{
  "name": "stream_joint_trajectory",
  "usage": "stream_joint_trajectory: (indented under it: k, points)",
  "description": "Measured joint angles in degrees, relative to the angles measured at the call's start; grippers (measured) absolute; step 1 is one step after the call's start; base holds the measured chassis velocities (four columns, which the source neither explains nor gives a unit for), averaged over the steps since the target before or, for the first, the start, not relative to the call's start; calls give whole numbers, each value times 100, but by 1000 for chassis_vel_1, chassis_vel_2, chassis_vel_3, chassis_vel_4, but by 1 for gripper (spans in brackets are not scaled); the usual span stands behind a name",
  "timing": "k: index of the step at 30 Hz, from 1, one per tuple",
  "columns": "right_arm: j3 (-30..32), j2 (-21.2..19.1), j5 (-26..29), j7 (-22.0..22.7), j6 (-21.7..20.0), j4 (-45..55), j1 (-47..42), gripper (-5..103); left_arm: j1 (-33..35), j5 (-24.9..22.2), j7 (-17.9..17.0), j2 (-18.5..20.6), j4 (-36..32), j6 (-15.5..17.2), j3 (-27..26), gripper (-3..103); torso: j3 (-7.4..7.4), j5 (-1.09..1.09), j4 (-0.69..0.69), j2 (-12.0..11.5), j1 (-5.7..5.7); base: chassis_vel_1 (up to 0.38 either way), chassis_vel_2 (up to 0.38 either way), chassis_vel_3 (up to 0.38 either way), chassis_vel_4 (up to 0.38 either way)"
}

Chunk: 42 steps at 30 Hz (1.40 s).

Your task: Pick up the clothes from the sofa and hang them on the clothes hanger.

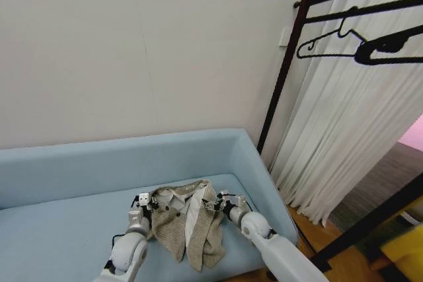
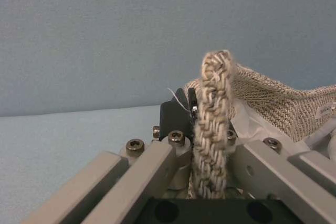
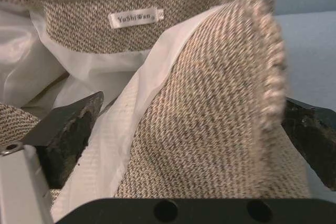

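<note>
Your left gripper is clamped on the knit edge of the beige jacket, which lies spread on the light blue sofa near its right end. Your right gripper sits at the jacket's other side with a fold of cloth inside it, though it is wide open and does not grip. A black hanger hangs on the dark rack, well apart.

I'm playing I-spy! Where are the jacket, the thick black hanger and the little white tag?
jacket (image 1: 170, 229), head view, on a knitted front panel.
thick black hanger (image 1: 386, 46), head view, on its broad shoulder.
little white tag (image 3: 135, 18), right wrist view, on the tag's middle, inside the collar.
</note>
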Motion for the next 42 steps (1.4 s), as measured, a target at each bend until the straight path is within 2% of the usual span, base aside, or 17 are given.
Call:
stream_joint_trajectory:
  k: [3, 6, 7, 10, 18, 24, 27, 30, 31, 33, 35, 36, 37, 39, 42]
  points:
    - [-55, 48, -51, 19, 47, -91, 8, 96, 0, 0, 0, -10, 0, 0, 7, 1, 0, 0, -1, 0, 0, 0, 0, 0, 0]
    - [-103, 113, -96, 29, 95, -197, 12, 81, -1, 4, 0, -17, 1, 0, 16, 1, 0, 0, -1, 0, 0, 0, 0, 0, 0]
    - [-103, 113, -96, 29, 95, -197, 12, 81, -1, 4, 0, -17, 1, 0, 16, 1, 0, 0, -1, 0, 0, 0, 0, 0, 0]
    - [-136, 160, -119, 29, 141, -304, 48, 65, -6, 5, 0, -17, 1, 0, 21, 1, 0, 0, -1, 0, 0, 0, 0, 0, 0]
    - [-42, 203, -97, -82, 234, -374, 66, 61, -3, 7, 0, -16, -27, 0, 30, 1, 0, 0, 0, 0, 0, 0, 0, 0, 0]
    - [89, 204, -10, -403, 386, -452, 34, 55, 0, 9, 6, -12, -29, 0, 36, 1, 0, 1, -1, 0, 0, 0, 0, 0, 0]
    - [134, 188, 2, -529, 434, -473, 34, 45, -6, 9, 18, -4, -29, 0, 46, 1, 0, 0, -1, 0, 0, 0, 0, 0, 0]
    - [140, 193, 2, -548, 453, -511, 53, 42, -14, 9, 20, -1, -28, 0, 55, 1, 0, 0, -1, 0, 0, 0, 0, 0, 0]
    - [153, 218, -15, -555, 481, -583, 92, 37, -20, 9, 22, 2, -28, 0, 69, 1, 0, 1, 0, 0, 0, 0, 0, 0, 0]
    - [155, 227, -21, -556, 490, -605, 103, 37, -21, 9, 23, 2, -28, 0, 74, 1, 0, 1, 0, 0, 0, 0, 0, 0, 0]
    - [168, 250, -45, -556, 519, -677, 140, 30, -25, 9, 24, 4, -29, 0, 87, 1, 0, 1, 0, 0, 0, 0, 0, 0, 0]
    - [172, 254, -52, -556, 526, -695, 152, 30, -26, 9, 24, 5, -29, 0, 92, 1, 0, 1, 0, 0, 0, 0, 0, 0, 0]
    - [176, 254, -56, -557, 538, -710, 165, 18, -25, 9, 27, 5, -39, 0, 94, 1, 0, 1, 0, 0, 0, 0, 0, 0, 0]
    - [176, 253, -56, -564, 542, -711, 168, 18, -23, 9, 28, 5, -44, 0, 94, 1, 0, 1, 0, -1, 0, 0, 0, 0, 0]
    - [191, 253, -76, -626, 589, -734, 171, 3, 11, 10, 35, 5, -64, 0, 84, 1, 0, 1, 0, 0, 0, 0, 0, 0, 0]
